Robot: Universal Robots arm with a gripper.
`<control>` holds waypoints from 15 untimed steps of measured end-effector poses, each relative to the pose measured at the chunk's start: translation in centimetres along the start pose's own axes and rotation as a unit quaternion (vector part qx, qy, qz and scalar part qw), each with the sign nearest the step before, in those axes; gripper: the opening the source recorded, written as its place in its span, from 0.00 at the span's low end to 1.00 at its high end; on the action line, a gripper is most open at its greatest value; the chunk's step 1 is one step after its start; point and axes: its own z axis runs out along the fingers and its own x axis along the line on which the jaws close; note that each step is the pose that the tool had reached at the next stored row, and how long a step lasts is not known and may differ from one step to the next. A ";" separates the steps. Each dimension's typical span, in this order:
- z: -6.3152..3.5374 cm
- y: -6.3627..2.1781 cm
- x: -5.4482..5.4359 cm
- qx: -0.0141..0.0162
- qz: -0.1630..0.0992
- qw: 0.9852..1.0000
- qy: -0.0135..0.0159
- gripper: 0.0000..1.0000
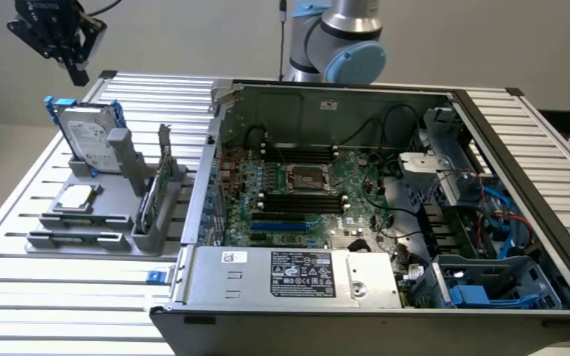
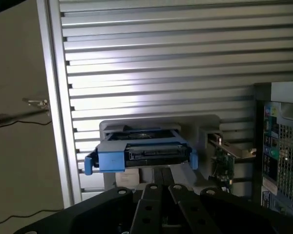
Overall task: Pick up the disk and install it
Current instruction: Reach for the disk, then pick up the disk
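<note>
Ok, approach phase, pick not done yet. Gripper (image 1: 75, 74) hangs above the disk (image 1: 89, 137), well clear, carrying nothing; closed. Disk stands upright in grey rack (image 1: 116, 159), outside the PC case (image 1: 335, 222), near its wall. Next move imo needs straight descent, centred betw. blue rails (image 1: 119, 111), w/o clipping rack.

Ext cam: gripper (image 1: 74, 73) top clipped by frame edge; disk (image 1: 79, 152) bottom hidden behind grey stand (image 1: 119, 150); I can't read its label (image 1: 89, 132) txt. PC case (image 1: 364, 334) near-right corner cropped too.
</note>
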 end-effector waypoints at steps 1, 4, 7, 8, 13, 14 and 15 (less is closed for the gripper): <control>0.05 0.03 0.5 0.000 0.000 1.000 0.000 0.11; 0.10 0.00 1.8 0.000 0.000 1.000 0.000 0.11; 0.10 -0.04 2.3 0.000 0.000 1.000 0.000 0.11; 0.10 -0.04 2.3 0.000 0.000 1.000 0.000 0.11; 0.10 -0.03 2.3 0.000 0.000 1.000 0.000 0.11; 0.10 -0.03 2.3 0.000 0.000 1.000 0.000 0.11; 0.10 -0.03 2.3 0.000 0.000 1.000 0.000 0.11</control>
